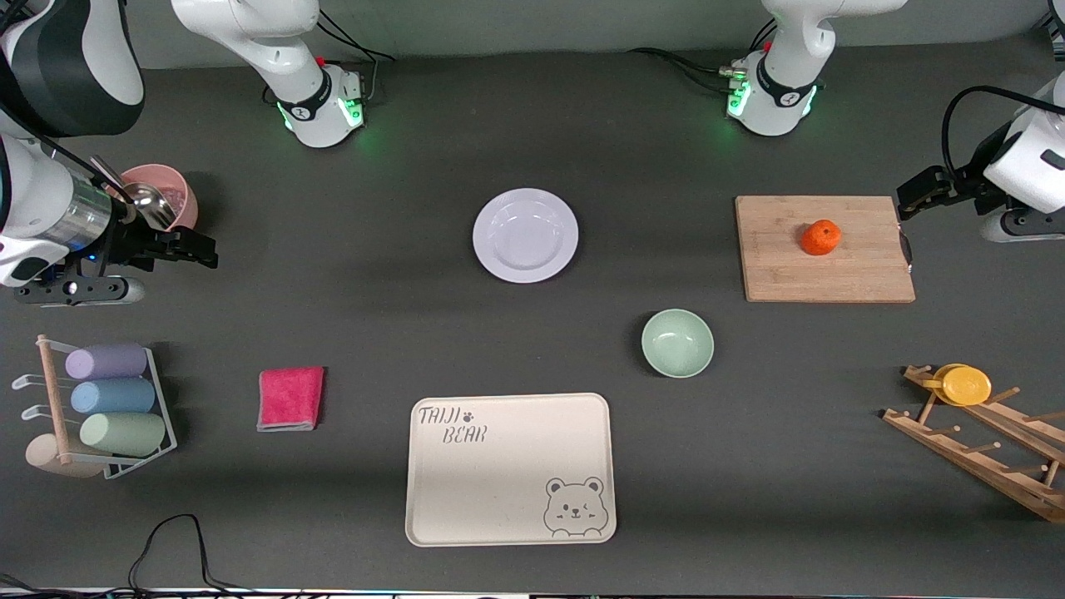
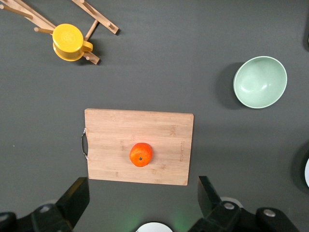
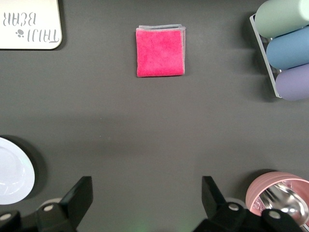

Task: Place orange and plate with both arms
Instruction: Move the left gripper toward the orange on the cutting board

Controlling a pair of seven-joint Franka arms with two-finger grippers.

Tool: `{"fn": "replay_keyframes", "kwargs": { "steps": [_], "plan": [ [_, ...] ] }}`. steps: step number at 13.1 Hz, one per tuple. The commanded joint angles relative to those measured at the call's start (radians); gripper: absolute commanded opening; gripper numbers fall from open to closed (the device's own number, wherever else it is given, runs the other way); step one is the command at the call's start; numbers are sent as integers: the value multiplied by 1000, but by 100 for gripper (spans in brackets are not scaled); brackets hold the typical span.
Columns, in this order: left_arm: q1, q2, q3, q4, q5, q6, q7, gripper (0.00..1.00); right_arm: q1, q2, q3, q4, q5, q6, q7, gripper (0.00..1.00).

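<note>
The orange point(image 1: 821, 237) lies on a wooden cutting board point(image 1: 782, 266) toward the left arm's end of the table. It also shows in the left wrist view point(image 2: 141, 154). The white-lavender plate point(image 1: 525, 235) lies flat mid-table, and its edge shows in the right wrist view point(image 3: 12, 171). My left gripper point(image 1: 911, 201) is open and empty, up in the air beside the board's handle end; its jaws point(image 2: 143, 193) stand wide apart. My right gripper point(image 1: 200, 249) is open and empty, over the table by a pink cup; it shows open in its wrist view point(image 3: 146, 188).
A pale green bowl point(image 1: 677, 342) and a beige bear tray point(image 1: 510, 468) lie nearer the camera. A pink cloth point(image 1: 290, 398), a rack of pastel cups point(image 1: 108, 408), a pink cup point(image 1: 158, 198) and a wooden rack with a yellow cup point(image 1: 965, 384) stand around.
</note>
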Motion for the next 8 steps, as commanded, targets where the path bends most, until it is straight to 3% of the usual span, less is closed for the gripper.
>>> {"fn": "replay_keyframes", "kwargs": {
  "steps": [1,8],
  "plan": [
    [-23,10,20,25,-3,-27,-10,100,21,12,-2,18,-6,3,30,100],
    [-14,-4,25,25,0,-63,2,100,43,25,-5,16,-7,8,22,100]
  ]
}}
